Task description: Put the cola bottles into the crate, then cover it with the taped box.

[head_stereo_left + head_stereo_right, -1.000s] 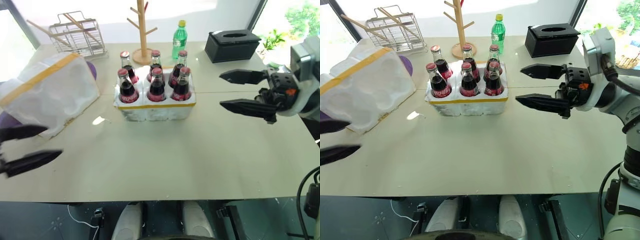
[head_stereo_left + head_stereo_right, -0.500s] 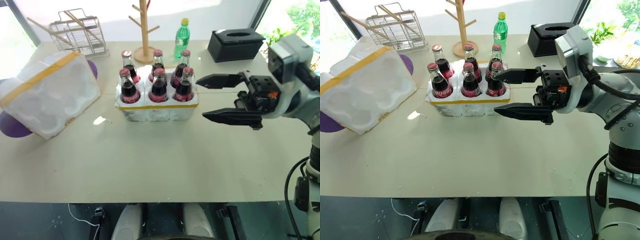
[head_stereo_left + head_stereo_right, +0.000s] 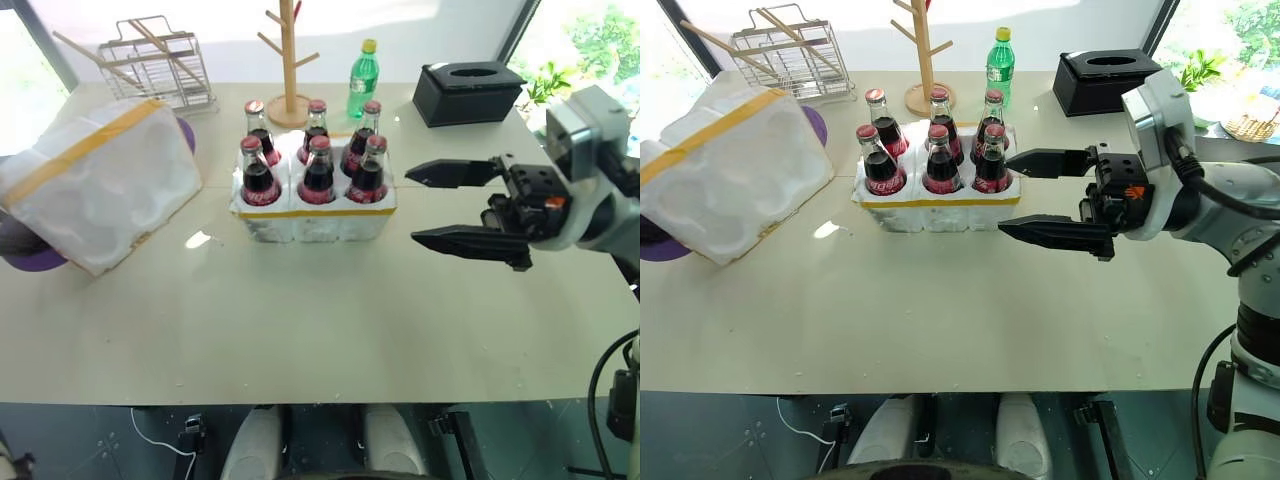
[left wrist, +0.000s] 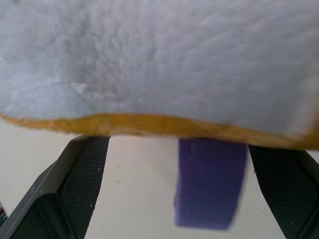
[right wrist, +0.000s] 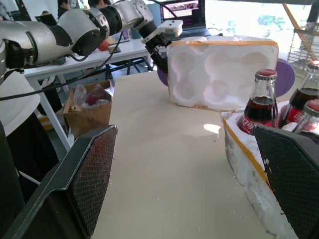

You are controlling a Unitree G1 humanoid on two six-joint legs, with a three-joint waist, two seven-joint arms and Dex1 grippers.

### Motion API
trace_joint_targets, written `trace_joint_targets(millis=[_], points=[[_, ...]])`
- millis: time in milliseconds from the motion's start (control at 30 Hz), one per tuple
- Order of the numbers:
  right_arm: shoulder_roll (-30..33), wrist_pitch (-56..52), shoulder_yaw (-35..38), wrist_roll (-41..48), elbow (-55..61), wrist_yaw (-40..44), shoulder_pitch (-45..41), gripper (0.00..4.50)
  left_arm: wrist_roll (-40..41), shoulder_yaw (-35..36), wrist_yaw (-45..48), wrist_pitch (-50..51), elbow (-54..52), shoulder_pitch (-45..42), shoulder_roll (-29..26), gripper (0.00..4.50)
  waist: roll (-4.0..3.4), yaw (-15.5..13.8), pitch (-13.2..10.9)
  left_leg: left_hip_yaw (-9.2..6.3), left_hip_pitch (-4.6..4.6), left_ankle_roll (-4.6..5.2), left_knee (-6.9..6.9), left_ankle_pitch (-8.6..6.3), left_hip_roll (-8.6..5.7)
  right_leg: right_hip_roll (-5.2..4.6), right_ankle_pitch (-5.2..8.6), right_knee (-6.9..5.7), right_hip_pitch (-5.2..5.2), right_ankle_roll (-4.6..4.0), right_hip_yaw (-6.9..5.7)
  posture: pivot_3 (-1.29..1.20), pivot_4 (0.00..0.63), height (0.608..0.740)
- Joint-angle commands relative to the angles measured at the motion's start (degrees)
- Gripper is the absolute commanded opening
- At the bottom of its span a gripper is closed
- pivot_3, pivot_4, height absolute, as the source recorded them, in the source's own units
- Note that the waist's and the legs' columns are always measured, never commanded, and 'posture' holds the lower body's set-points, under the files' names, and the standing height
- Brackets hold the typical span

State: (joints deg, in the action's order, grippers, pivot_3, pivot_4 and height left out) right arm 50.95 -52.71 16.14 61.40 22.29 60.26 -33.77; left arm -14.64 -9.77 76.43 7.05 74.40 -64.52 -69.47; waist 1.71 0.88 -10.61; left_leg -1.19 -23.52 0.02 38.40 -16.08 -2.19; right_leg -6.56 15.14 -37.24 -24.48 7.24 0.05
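Right jaws wide, just beside crate of cola bottles; left jaws wide, at taped box

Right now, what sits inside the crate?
Six cola bottles stand upright in the crate, two rows of three, red caps on. The foam walls cover their bases, so how they seat in the wells cannot be seen.

A pale table is carrying the crate near its centre, with the taped box lying tilted at about nine o'clock from it, with purple pieces on two of its sides. A wire rack is standing at ten o'clock. A wooden peg stand is rising at twelve, with a green bottle and a black tissue box sitting towards one and two o'clock.
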Motion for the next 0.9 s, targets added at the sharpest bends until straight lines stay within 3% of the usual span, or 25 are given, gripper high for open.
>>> trace_joint_targets(millis=[33,67,167,333,400,667,833,900], points=[[1.7,-0.2,2.7,2.4,1.9,-1.1,0.1,4.47,-1.7,-0.1,-1.2,-0.3,1.1,-2.3,0.2,4.5,0.04,0.0,0.0,0.0,0.0,0.0,0.0,0.0,0.01,0.0,0.0,0.0,0.0,0.0,-0.03,0.0,0.15,0.74],[1.9,-0.2,3.0,2.7,1.9,-1.5,0.3,4.47,-1.9,0.0,-1.0,-0.1,1.4,-2.5,0.5,4.5,0.04,-0.1,0.0,-0.01,0.0,0.0,0.0,0.0,0.01,0.0,0.0,0.0,0.0,0.0,-0.04,0.0,0.15,0.74],[2.2,-0.4,3.5,3.8,2.1,-2.7,0.4,4.5,-2.0,0.5,-1.4,0.3,1.9,-2.6,1.3,3.61,0.04,-0.1,0.0,-0.01,0.0,0.0,0.0,0.0,0.01,-0.02,0.0,0.0,0.0,0.0,-0.04,0.0,0.15,0.74],[3.5,0.1,4.0,3.7,2.1,-2.9,2.1,4.5,-1.3,1.4,0.7,0.6,2.0,-2.6,1.8,1.1,0.04,-0.2,0.0,-0.03,0.0,0.0,0.02,0.0,0.0,-0.03,0.0,0.0,0.03,0.0,-0.06,0.0,0.15,0.74],[4.2,-0.5,4.0,3.9,1.5,-3.0,2.6,4.5,-1.3,1.4,1.6,0.2,1.8,-2.4,1.6,0.41,0.04,-0.2,0.0,-0.03,0.0,0.0,0.03,0.0,-0.01,-0.03,0.0,0.0,0.03,0.0,-0.06,0.0,0.15,0.74],[4.5,2.3,4.6,1.2,2.0,-4.8,5.3,4.5,2.0,7.2,-17.9,-11.7,-1.8,-4.1,3.2,0.37,0.08,-0.3,0.0,-0.12,-0.15,0.13,0.53,-0.08,0.03,-0.03,0.0,-0.16,0.06,0.01,-0.11,0.0,0.15,0.74],[4.7,2.2,5.6,1.7,2.7,-5.8,7.3,4.5,2.9,9.8,-31.5,-28.3,-13.9,-3.6,6.2,0.37,0.25,-0.6,0.0,-0.31,-0.5,0.13,0.79,-0.09,-0.06,-0.13,-0.12,-0.08,-0.02,0.21,-0.2,0.0,0.15,0.74],[4.6,2.2,5.6,1.6,2.4,-6.3,7.7,4.5,4.1,10.7,-34.3,-29.5,-21.6,-2.2,8.6,0.37,0.25,-0.8,0.0,-0.29,-0.53,0.15,0.78,-0.1,-0.14,-0.23,-0.14,-0.05,-0.03,0.24,-0.2,0.0,0.15,0.74]])
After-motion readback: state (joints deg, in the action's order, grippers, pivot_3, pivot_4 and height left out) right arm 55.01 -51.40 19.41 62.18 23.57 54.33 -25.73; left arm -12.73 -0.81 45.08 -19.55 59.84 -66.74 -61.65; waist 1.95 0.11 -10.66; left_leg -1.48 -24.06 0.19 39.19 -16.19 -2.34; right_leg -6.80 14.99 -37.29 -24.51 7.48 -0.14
